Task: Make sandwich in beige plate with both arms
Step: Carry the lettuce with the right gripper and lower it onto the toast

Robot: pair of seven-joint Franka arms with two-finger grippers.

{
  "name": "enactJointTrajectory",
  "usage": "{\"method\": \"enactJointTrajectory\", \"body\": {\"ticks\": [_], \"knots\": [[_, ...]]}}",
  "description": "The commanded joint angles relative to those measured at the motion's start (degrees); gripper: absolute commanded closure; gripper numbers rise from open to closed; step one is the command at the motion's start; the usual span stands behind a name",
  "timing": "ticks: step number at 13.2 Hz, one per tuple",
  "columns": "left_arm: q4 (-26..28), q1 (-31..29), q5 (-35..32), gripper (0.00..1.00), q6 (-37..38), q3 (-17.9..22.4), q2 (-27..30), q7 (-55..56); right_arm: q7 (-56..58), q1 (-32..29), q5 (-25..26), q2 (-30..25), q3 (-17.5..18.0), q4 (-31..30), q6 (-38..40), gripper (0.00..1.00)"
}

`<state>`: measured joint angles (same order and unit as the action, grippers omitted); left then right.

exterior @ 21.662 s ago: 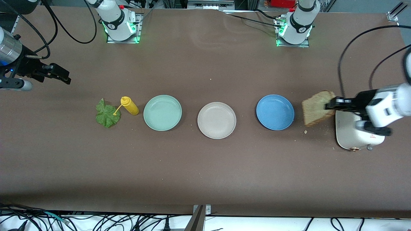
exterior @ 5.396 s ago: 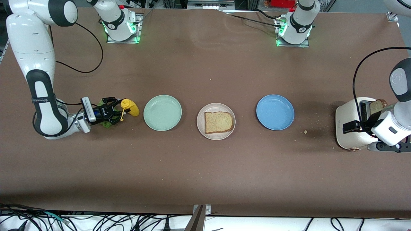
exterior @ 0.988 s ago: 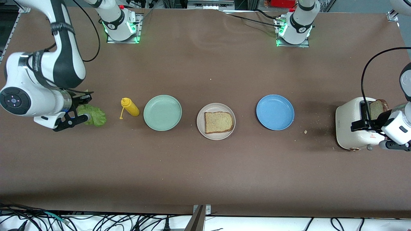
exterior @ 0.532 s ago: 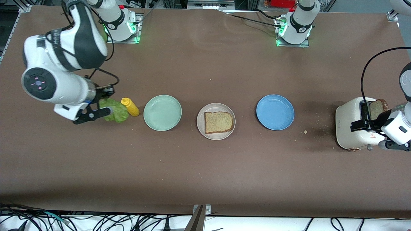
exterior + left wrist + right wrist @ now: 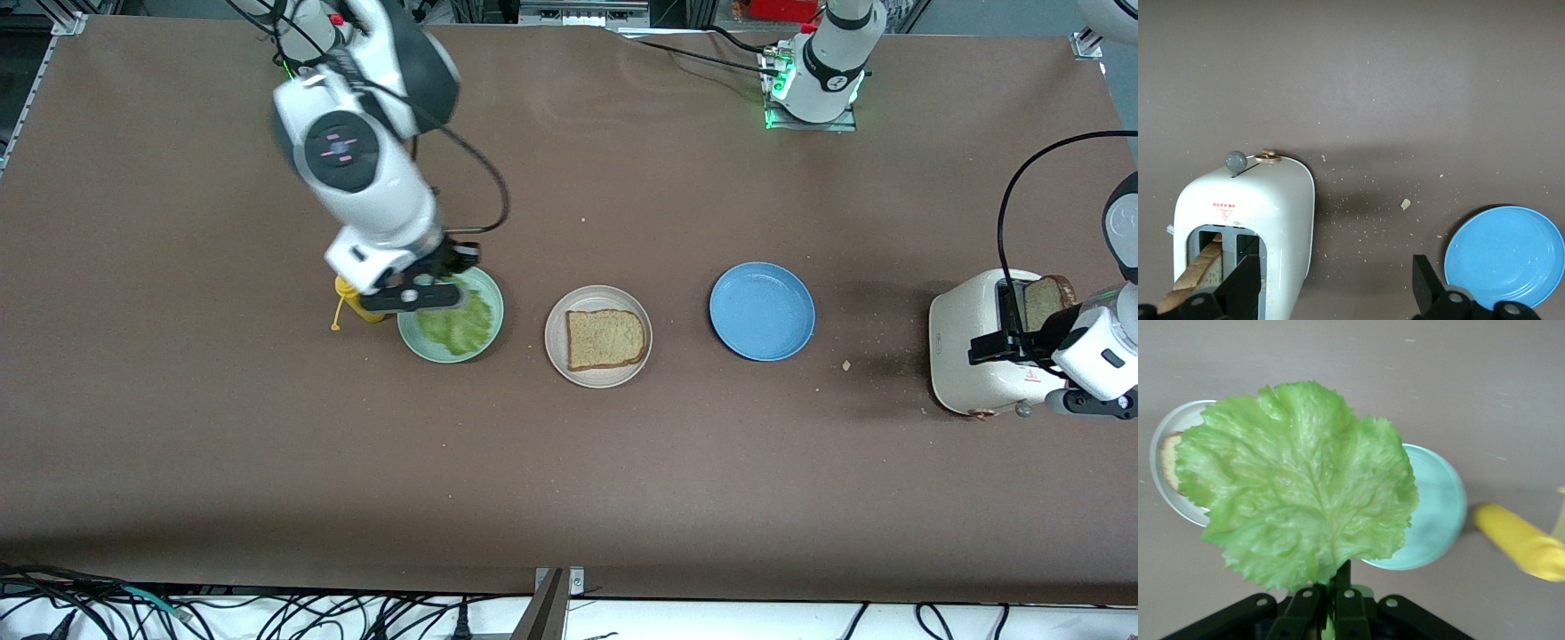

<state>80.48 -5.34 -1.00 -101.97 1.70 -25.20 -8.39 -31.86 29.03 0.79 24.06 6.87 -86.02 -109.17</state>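
The brown table [image 5: 569, 462] carries a row of three plates, and I have the right gripper [image 5: 1336, 595] up over the mint green plate [image 5: 407, 335], its jaws pinched tight on the stem of the lettuce leaf [image 5: 1298, 483], which hangs flat and spread beneath the wrist. The beige plate [image 5: 556, 351], at about three o'clock from the mint one, already holds one bread slice [image 5: 606, 339]. To do this step well I judge I should carry the leaf level until it sits square over that slice, lower it until it drapes, then release, since a limp leaf can slide off the crust or cling to a finger. The right arm reaches down from its base with the wrist pointing at the table, beside the yellow mustard bottle [image 5: 354, 300]. The left gripper [image 5: 1338, 287] waits wide open and empty at the toaster [image 5: 978, 342], which has a second bread slice [image 5: 1042, 298] standing in its slot, with the blue plate [image 5: 762, 311] at its nine o'clock
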Motion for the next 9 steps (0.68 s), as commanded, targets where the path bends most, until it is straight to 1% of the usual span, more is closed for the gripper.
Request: {"method": "enactJointTrajectory", "body": {"ticks": [1, 2, 3, 4, 5, 6, 7, 8, 9], "knots": [[0.29, 0.15, -1.63, 0.0, 0.45, -0.12, 0.59, -0.31, -6.61, 5.75, 4.73, 5.63, -0.45, 0.33, -8.04, 1.0], [0.29, 0.15, -1.63, 0.0, 0.45, -0.12, 0.59, -0.31, -10.03, 8.3, 6.22, 8.0, -0.62, 0.33, -11.3, 1.0], [0.29, 0.24, -1.63, 0.0, 0.45, -0.12, 0.59, -0.31, -14.33, 10.24, 10.33, 9.93, -0.63, 0.33, -14.72, 1.0], [0.29, 0.24, -1.63, 0.0, 0.45, -0.12, 0.59, -0.22, -21.16, 11.74, 14.89, 13.0, -0.63, 0.59, -18.32, 1.0], [0.29, 0.24, -1.63, 0.0, 0.45, -0.12, 0.59, -0.31, -26.62, 11.93, 19.64, 17.9, -0.71, 1.29, -24.71, 1.0], [0.29, 0.24, -1.63, 0.0, 0.45, -0.12, 0.59, -0.22, -28.76, 11.58, 22.56, 21.0, -0.71, 1.73, -32.0, 1.0], [0.29, 0.24, -1.63, 0.0, 0.45, -0.12, 0.59, -0.22, -28.52, 11.58, 22.76, 21.11, -0.8, 1.39, -33.55, 1.0], [0.29, 0.33, -1.63, 0.0, 0.45, -0.12, 0.59, -0.22, -28.43, 11.23, 22.24, 20.68, -0.63, 1.56, -32.09, 1.0], [0.29, 0.33, -1.63, 0.0, 0.45, -0.21, 0.59, -0.22, -28.69, 11.14, 20.14, 20.68, -0.45, 1.73, -31.9, 1.0]]}}
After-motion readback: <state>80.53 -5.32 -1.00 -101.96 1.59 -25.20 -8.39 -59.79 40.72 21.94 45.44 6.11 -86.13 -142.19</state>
